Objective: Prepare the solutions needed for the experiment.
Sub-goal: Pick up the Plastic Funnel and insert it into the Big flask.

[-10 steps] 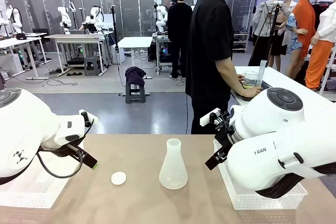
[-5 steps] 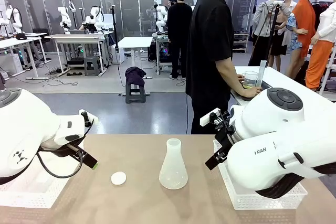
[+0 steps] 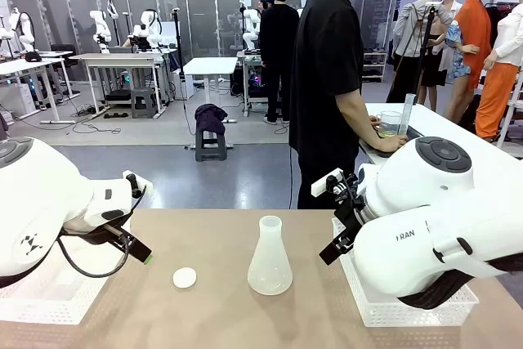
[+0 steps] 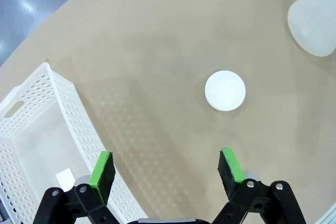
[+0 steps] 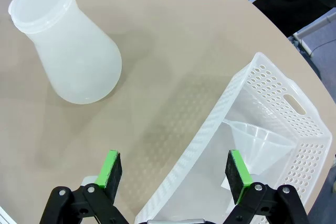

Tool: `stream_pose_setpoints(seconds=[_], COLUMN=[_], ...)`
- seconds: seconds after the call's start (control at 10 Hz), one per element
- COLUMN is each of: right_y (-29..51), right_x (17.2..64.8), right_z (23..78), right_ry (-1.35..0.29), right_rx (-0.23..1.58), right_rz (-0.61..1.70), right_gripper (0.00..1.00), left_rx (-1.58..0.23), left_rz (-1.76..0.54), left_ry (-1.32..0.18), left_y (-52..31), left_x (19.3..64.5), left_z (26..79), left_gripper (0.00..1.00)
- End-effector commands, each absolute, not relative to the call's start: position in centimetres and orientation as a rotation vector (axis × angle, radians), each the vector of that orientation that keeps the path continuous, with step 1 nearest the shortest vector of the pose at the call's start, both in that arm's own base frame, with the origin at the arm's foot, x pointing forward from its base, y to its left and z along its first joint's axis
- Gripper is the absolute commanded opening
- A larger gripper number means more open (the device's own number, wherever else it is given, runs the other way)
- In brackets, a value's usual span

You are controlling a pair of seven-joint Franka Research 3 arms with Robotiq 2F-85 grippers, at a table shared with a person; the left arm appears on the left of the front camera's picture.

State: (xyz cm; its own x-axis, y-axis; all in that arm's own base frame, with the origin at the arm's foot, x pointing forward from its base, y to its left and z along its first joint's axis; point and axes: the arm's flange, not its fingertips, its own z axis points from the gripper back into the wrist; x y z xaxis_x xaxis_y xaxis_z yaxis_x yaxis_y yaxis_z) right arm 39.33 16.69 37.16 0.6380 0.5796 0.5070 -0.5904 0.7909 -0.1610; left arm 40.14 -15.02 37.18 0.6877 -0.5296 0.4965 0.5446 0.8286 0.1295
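Observation:
A frosted conical flask [image 3: 270, 257] stands empty-looking at mid-table, with a small white disc [image 3: 185, 278] to its left. At a side table behind, a person's hand holds a clear beaker [image 3: 390, 123] with a little pale yellow-green solution, next to a tall cylinder [image 3: 406, 114]. My left gripper [image 4: 167, 167] hovers open over bare table, with the disc [image 4: 225, 91] just ahead and the flask [image 4: 315, 27] farther off. My right gripper [image 5: 174, 168] is open above the table, the flask [image 5: 68, 51] ahead to one side.
A white perforated basket [image 3: 49, 300] sits at the table's left, under my left arm. Another white basket [image 5: 247, 93] at the right holds a clear funnel [image 5: 257, 142]. The person in black stands at the far edge, turned toward the side table.

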Motion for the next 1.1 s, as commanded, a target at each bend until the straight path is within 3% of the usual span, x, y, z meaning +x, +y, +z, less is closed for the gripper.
stream_pose_setpoints(seconds=[0.0,0.5,0.7,1.0], right_y=[16.1,13.7,14.8,14.8], right_x=[40.4,43.4,41.6,41.6], right_z=[37.6,39.0,40.9,40.9], right_ry=[-0.575,-0.567,-0.567,-0.567], right_rx=[0.168,0.45,0.405,0.405], right_rz=[0.636,0.469,0.49,0.49], right_gripper=[1.0,1.0,1.0,1.0], left_rx=[-0.186,-0.557,-0.492,-0.492], left_rz=[-0.614,-0.534,-0.538,-0.538], left_ry=[-0.544,-0.542,-0.554,-0.554], left_y=[-14.3,-10.5,-11.2,-11.2], left_x=[41.4,45.0,42.5,42.5], left_z=[37.2,37.8,40.0,40.0], left_gripper=[1.0,1.0,1.0,1.0])
